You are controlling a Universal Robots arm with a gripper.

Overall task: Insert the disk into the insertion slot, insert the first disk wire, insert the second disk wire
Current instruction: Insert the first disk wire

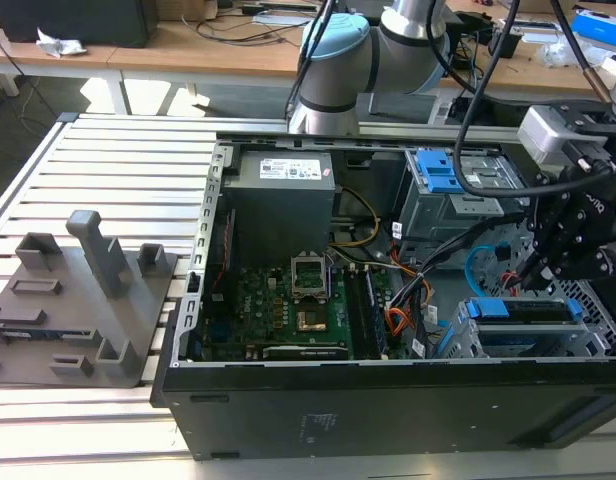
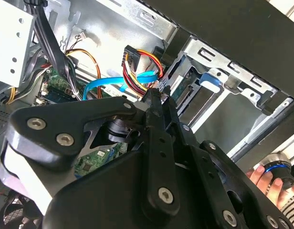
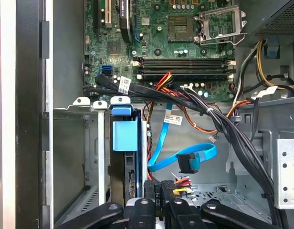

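The disk (image 3: 124, 135), framed in its blue caddy, sits inside the insertion slot (image 3: 92, 143), a grey metal cage; in the exterior view the disk (image 1: 508, 310) is at the case's near right corner. My gripper (image 3: 161, 193) hangs just behind the disk's rear end, shut on a black connector of the red, yellow and black wire bundle (image 2: 137, 67). In the second wrist view the gripper (image 2: 155, 94) is a short way from the disk (image 2: 185, 88). The flat blue wire (image 3: 187, 160) lies loose on the case floor, its connector plugged into nothing.
The open computer case (image 1: 388, 400) lies on a slatted table. A thick black cable bundle (image 3: 223, 124) crosses beside the cage. The taller blue-latched bay (image 1: 443, 175) stands behind. A person's hand (image 2: 266, 179) rests near the case's edge. A grey fixture (image 1: 83, 300) sits at the exterior view's left.
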